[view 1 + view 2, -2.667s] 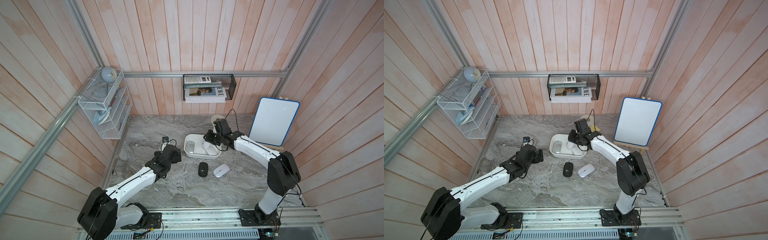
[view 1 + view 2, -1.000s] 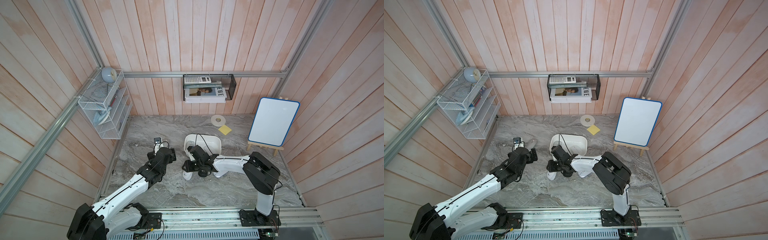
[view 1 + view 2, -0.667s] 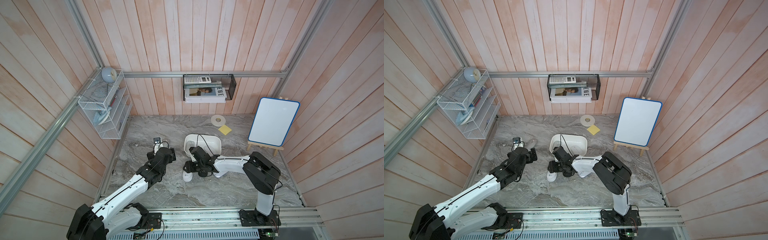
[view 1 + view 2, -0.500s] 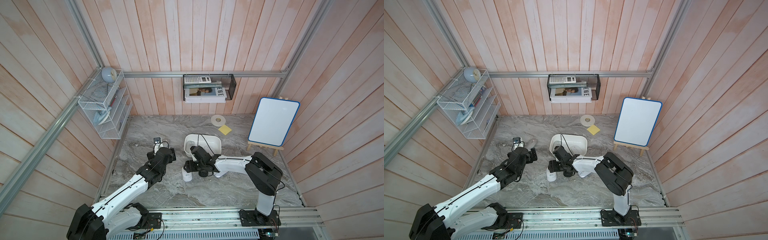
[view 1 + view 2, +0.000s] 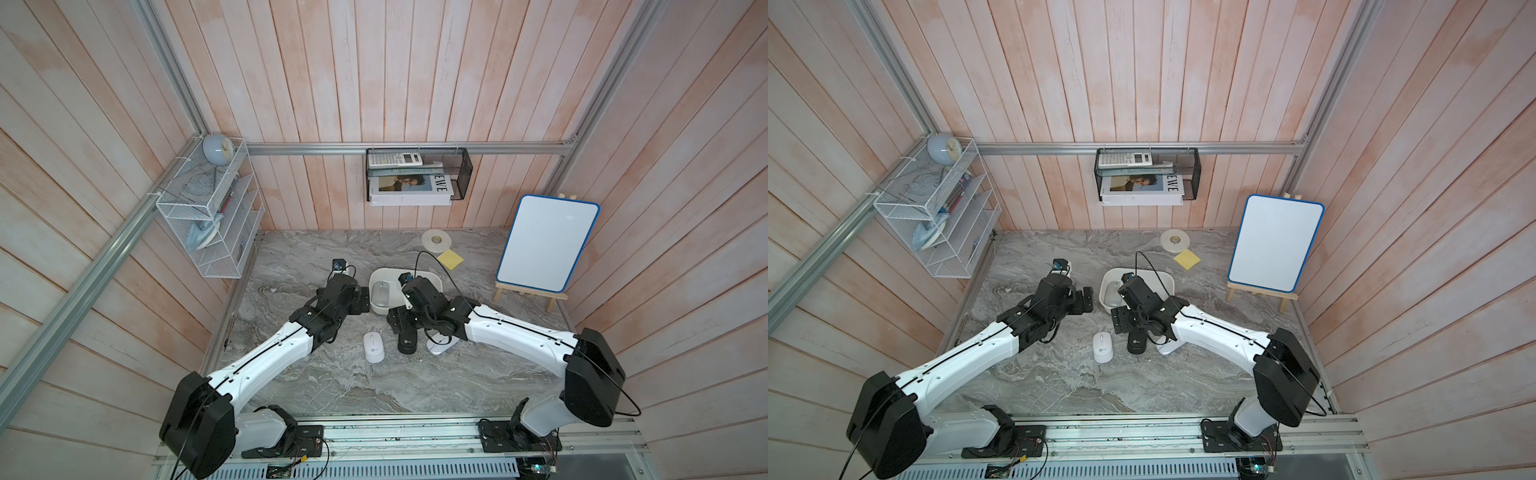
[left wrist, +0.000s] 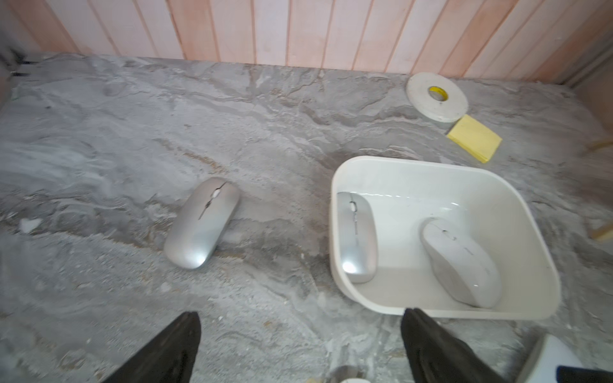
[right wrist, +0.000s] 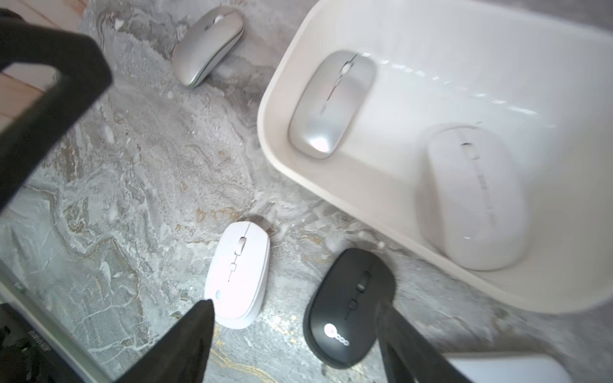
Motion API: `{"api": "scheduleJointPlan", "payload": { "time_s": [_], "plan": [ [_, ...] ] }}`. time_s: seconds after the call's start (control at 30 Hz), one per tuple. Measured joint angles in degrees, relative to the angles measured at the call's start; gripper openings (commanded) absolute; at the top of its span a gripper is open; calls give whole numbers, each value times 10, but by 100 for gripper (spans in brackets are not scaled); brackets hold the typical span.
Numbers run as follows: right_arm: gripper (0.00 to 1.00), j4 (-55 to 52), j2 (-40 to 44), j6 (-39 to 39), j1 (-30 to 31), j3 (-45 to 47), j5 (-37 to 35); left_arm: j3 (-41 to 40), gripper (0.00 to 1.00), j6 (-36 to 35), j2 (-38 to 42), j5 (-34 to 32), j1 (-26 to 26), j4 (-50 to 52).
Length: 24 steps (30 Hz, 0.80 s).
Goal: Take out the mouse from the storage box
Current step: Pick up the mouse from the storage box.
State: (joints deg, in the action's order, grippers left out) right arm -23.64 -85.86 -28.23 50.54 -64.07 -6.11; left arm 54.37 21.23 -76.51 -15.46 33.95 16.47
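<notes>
The right claw (image 7: 293, 306) is wide open and holds nothing. Under it, between its fingers, a black mouse (image 7: 348, 308) lies on the table (image 7: 132, 165). A white mouse (image 7: 237, 275) lies just beside one finger. Past them is the box (image 7: 263, 109), with a silver mouse (image 7: 331, 102) and a pale mouse (image 7: 474, 199) inside. Farther off, a second silver mouse (image 7: 209, 44) lies beside the box. The left claw (image 6: 300, 313) is wide open and empty, with the box just ahead.
</notes>
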Motion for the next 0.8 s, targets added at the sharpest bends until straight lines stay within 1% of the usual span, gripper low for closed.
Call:
{"api": "scheduleJointPlan", "payload": {
  "time_s": [0.07,0.13,0.27,0.37,0.47,0.6,0.8],
  "plan": [
    [81,-2,35,4,-9,20,-29,60,100,-18,-52,38,2,21],
    [81,-2,64,7,-19,49,-50,120,100,-36,-105,60,8,46],
    [82,-4,100,9,-37,99,-74,239,99,-59,-205,71,26,114],
    [82,-5,107,9,-40,115,-85,304,99,-61,-258,70,33,158],
    [82,-4,115,8,-41,127,-94,352,98,-51,-298,64,35,197],
    [82,-4,133,6,-50,143,-102,393,98,-24,-339,53,38,234],
    [83,-2,156,-2,-66,162,-106,433,92,22,-401,41,45,267]
  ]
}}
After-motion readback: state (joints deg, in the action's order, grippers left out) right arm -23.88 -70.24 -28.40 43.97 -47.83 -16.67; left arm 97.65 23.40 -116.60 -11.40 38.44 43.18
